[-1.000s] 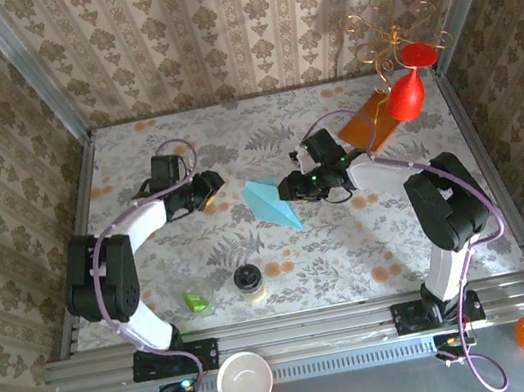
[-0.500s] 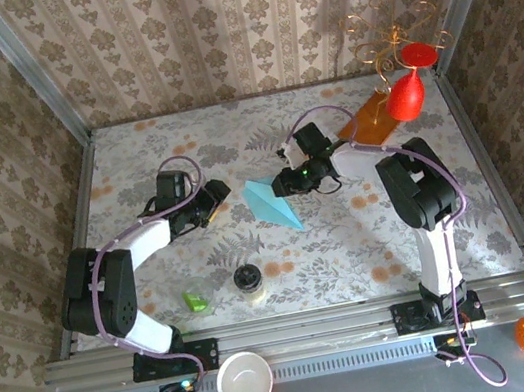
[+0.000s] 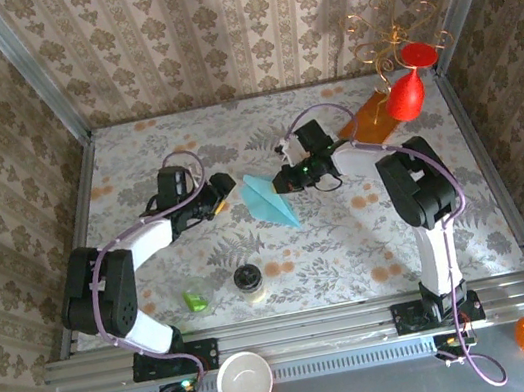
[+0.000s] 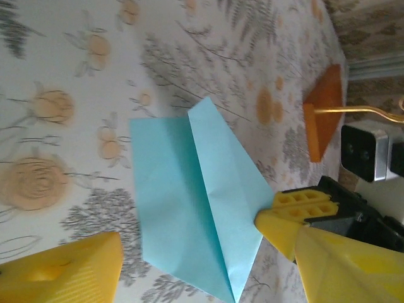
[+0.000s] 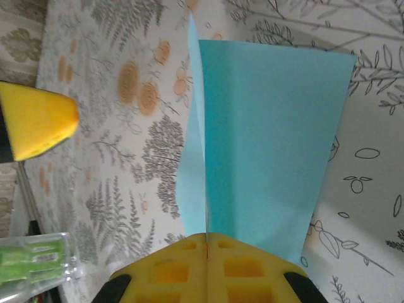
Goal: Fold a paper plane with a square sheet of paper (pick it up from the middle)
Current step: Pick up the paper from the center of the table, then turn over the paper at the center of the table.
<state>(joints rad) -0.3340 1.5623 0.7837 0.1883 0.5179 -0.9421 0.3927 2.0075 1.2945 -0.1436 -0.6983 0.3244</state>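
Your right gripper (image 5: 206,247) presses its yellow pads together on one edge of the creased light blue sheet of paper (image 3: 269,200). The sheet rests on the table well to the left of the orange-brown sheet (image 3: 368,120). Over the last second your left gripper (image 4: 189,230), fingers spread, has closed in from the side away from the orange-brown sheet. It now hangs just beside the paper's free edge. The plane is only partly folded, and your left gripper looks set to take that opposite edge.
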